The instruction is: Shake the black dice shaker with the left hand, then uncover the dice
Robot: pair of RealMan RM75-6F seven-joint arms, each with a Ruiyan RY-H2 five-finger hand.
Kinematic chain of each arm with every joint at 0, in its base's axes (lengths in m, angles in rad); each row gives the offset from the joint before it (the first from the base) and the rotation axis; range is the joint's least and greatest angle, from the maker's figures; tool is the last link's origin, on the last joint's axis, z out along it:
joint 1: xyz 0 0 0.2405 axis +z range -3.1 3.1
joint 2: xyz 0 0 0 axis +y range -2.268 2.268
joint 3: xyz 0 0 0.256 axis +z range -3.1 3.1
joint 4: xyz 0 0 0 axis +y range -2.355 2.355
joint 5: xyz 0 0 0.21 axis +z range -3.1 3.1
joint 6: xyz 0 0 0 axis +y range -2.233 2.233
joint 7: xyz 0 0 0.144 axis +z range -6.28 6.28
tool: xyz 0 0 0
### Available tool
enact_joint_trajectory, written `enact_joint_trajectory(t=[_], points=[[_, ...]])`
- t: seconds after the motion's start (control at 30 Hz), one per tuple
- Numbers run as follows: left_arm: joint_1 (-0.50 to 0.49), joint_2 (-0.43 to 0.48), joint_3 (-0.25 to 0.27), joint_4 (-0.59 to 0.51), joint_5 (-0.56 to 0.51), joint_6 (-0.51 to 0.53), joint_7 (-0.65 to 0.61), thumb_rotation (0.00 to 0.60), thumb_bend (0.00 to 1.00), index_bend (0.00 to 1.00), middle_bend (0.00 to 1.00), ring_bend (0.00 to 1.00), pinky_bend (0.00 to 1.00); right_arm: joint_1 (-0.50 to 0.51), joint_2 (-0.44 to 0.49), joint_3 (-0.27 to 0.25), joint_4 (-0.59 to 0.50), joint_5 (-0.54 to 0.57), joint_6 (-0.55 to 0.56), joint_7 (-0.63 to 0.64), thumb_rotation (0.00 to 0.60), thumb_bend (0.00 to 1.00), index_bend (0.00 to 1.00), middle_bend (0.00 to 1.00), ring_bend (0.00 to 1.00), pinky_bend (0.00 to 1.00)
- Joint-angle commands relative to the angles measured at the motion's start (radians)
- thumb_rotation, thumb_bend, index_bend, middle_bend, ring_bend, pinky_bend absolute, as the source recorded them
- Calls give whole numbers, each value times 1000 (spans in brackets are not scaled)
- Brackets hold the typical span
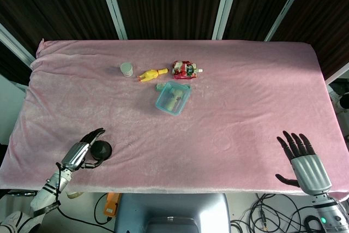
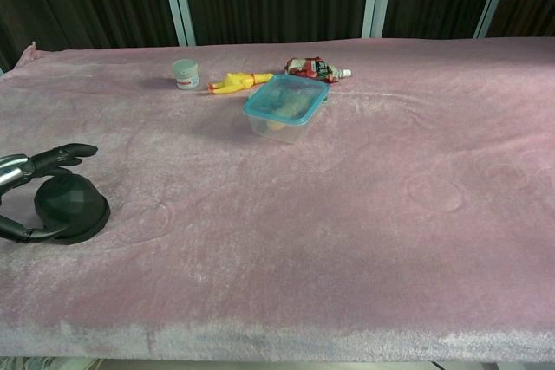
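The black dice shaker (image 1: 102,149) (image 2: 75,206), a faceted dome on a round base, stands on the pink cloth near the front left corner. My left hand (image 1: 80,154) (image 2: 36,163) cups it from the left. Its fingers reach around behind the dome with a small gap, and the thumb lies low against the base. The dice are hidden under the dome. My right hand (image 1: 304,163) hovers at the front right edge, fingers spread and holding nothing. Only the head view shows it.
At the back centre lie a small white jar (image 1: 126,69) (image 2: 185,74), a yellow toy (image 1: 153,74) (image 2: 234,82), a red pouch (image 1: 185,70) (image 2: 310,67) and a teal-lidded clear box (image 1: 173,98) (image 2: 287,107). The table's front edge runs just below both hands.
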Motion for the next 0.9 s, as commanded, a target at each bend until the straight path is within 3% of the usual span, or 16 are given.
enact_joint_trajectory(t=[0.03,0.23,0.57,0.73,0.9], points=[[-3,1,-1,2,-9,-13,-24,600,311,0,0,0,100,0,0,-1,0,-2,-1,-1,600,137,0,0,0,151],[-5,1,4,5,-13,-27,-50,600,311,0,0,0,105,2,-2,-2,1,-4,-3,-2,600,137,0,0,0,151],[-37,18,55,-19,22,-91,-234,600,312,4,34,48,160,10,-2,-3,-3,1,-23,-19,600,137,0,0,0,151],[-42,7,64,-8,27,-96,-247,600,314,10,68,113,245,10,-2,-4,-2,0,-22,-17,600,137,0,0,0,151],[-41,-9,67,11,25,-93,-253,600,321,28,137,230,402,11,-1,-5,-3,0,-24,-19,600,137,0,0,0,151]])
